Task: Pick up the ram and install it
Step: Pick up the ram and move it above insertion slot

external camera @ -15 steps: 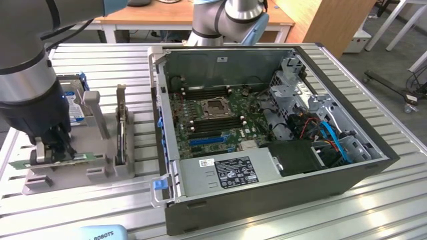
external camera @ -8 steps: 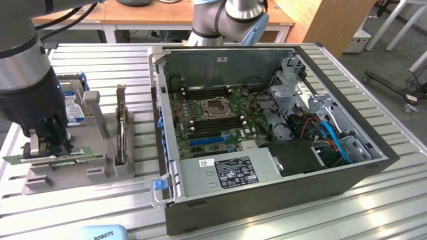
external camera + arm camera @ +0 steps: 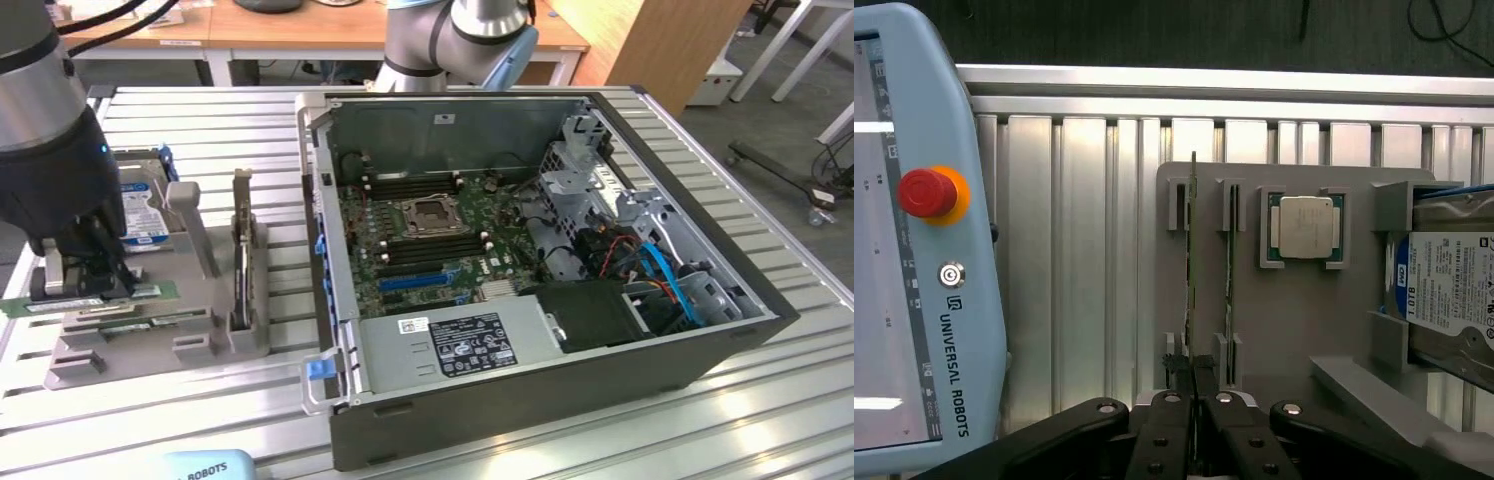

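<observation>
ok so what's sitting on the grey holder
On the grey holder: a green stick in its slot, the silver processor, a hard drive and an upright dark card. The gripper, shut on the ram, covers the slot ends beneath it.

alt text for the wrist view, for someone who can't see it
The gripper is shut on the ram, a thin green stick seen edge-on over a grey holder. The holder also carries a second stick, a silver processor chip and a hard drive; a teach pendant lies alongside.
</observation>
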`<action>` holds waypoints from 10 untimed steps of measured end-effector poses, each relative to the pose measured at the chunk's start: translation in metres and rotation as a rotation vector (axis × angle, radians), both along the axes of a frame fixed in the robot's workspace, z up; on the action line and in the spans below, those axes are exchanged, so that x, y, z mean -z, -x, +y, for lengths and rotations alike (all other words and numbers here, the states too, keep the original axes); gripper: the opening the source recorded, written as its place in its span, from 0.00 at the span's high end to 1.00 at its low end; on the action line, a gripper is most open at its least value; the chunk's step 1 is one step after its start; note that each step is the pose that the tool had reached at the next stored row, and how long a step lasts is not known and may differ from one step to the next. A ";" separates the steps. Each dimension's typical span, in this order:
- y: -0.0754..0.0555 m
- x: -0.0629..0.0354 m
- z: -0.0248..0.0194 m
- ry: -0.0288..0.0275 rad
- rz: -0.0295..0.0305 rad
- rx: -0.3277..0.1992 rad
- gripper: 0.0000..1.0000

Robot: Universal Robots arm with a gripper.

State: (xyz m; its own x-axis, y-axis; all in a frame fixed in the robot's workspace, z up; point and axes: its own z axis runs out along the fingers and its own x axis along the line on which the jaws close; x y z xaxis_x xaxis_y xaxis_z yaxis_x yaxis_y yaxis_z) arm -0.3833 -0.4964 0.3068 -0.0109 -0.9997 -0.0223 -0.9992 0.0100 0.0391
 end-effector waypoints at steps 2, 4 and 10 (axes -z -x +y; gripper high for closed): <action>0.000 -0.0045 0.0000 -0.0001 0.0000 0.000 0.88; 0.000 -0.0088 0.0000 0.0000 0.0000 0.000 0.88; 0.000 -0.0220 0.0000 -0.0001 -0.0001 0.000 0.88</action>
State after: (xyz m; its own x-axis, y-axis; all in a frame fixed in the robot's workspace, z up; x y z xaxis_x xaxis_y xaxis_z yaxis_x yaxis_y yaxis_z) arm -0.3833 -0.4964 0.3288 -0.0109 -0.9997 -0.0223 -0.9992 0.0100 0.0390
